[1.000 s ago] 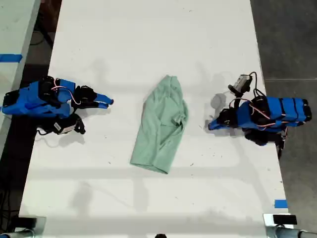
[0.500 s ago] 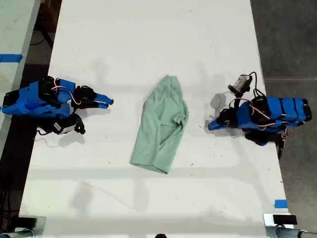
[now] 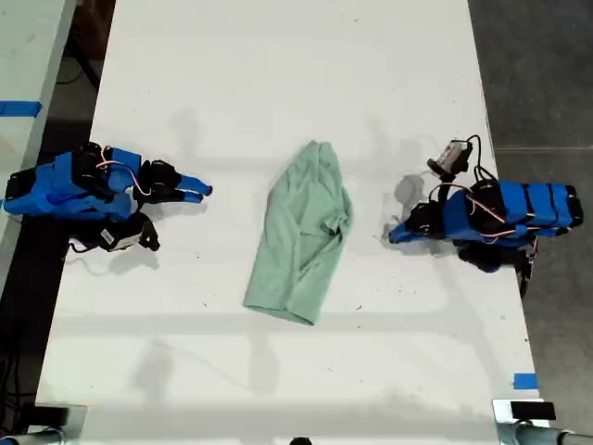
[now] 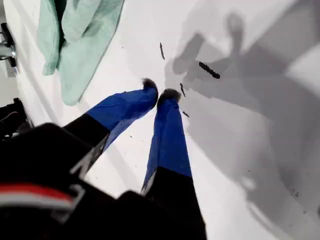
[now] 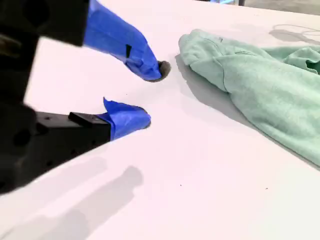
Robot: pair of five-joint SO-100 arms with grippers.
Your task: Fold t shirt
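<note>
Two arms flank the t shirt (image 3: 301, 232): at the exterior view's left my second end effector (image 3: 206, 191) is spread, and at its right my first end effector (image 3: 391, 234) is pressed together, both empty. The t shirt lies bunched mid-bench (image 3: 278, 56), so a pinch may catch several layers and drag the heap. Nothing else blocks either reach.

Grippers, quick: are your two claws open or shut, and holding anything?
My first gripper: shut, fingers touching at the tips, holding nothing.
My second gripper: open, holding nothing; the t shirt lies apart from it.
</note>
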